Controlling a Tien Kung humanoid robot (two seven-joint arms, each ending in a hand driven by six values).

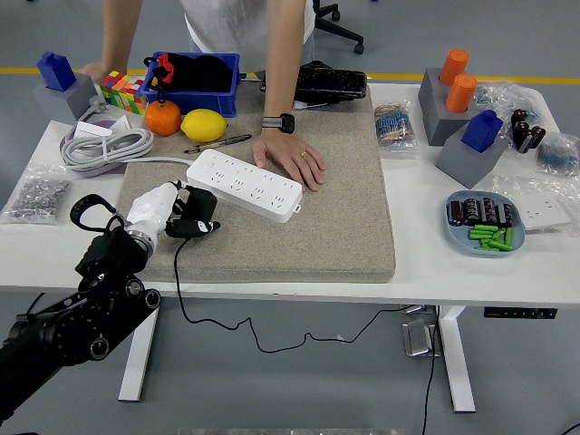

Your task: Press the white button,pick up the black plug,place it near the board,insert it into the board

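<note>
Head view, left hand: white left hand (156, 210) pinches black plug (197, 217) just off power strip's (243, 184) near-left end, over beige mat (272, 190).
Risk: plug looks tilted; pins may miss sockets, shove strip.
Cable: black cord (217, 317) trails off table (453, 258), may drag.
Obstruction: person's hand (294, 159) rests w/ fingers beside strip's right end.
Nearby: lemon (203, 124), orange (163, 117), pen (217, 142) behind strip.

Black plug (197, 219): chunky, dark body, lying on the beige mat's near-left part, just beside the board's near-left end; thin black cable trails off its near side, over the worktop edge and down in a loop

Board (244, 185): long white power strip, several socket rows, lying flat and angled on the mat, left end farther, right end nearer; white cord leaves its left end
</note>
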